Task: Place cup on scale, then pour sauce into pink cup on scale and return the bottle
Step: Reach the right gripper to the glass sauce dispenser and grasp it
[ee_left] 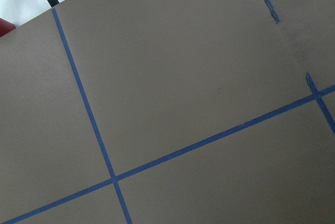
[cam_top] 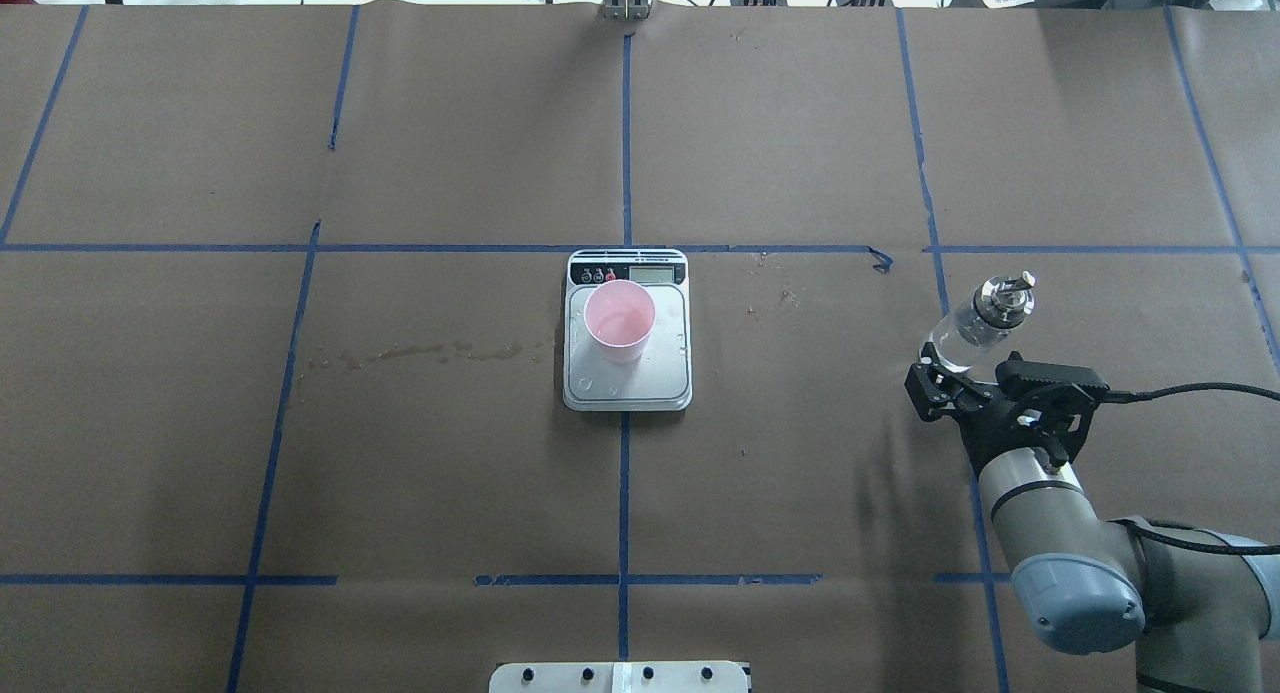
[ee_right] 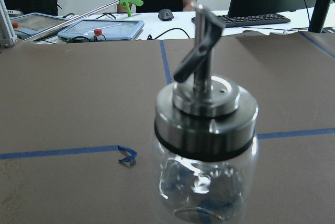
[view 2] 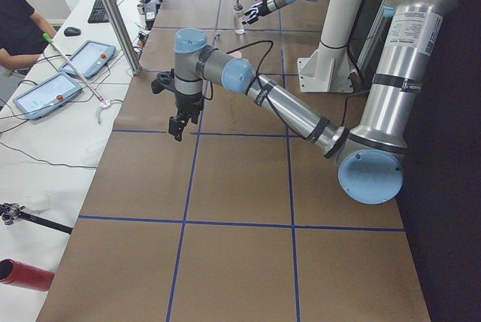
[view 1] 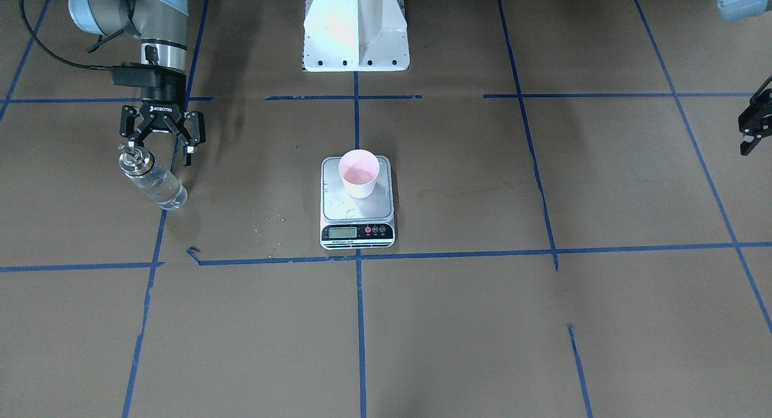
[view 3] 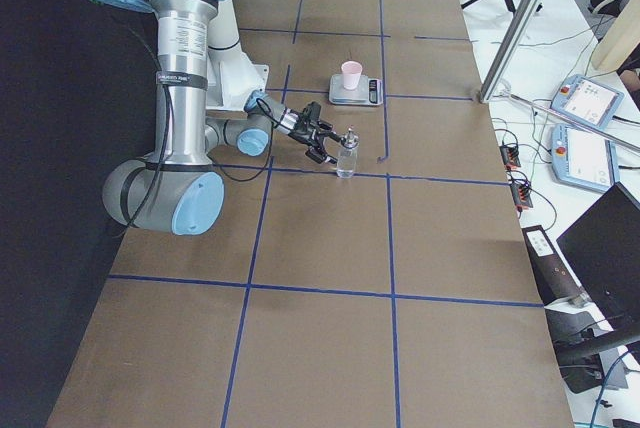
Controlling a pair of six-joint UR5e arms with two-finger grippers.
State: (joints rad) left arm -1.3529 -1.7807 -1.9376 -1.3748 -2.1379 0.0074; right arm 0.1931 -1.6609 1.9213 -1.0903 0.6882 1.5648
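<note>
Cup [view 1: 359, 172] sits on the scale [view 1: 338, 210], so that step is done. Bottle [view 1: 154, 181] stands on the worktop [view 1: 458, 321] well aside, with the right claw [view 1: 158, 153] spread apart at its neck, unclamped. Whether pouring is done is unclear.

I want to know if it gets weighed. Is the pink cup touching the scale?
Touching. In the front-facing view the cup stands upright with its base right on the scale platform, with no gap under it.

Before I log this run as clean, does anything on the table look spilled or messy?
Yes. A damp-looking streak marks the table beside the scale, on the robot's left. What look like droplets sit on its platform. The cup stands upright on it.
</note>
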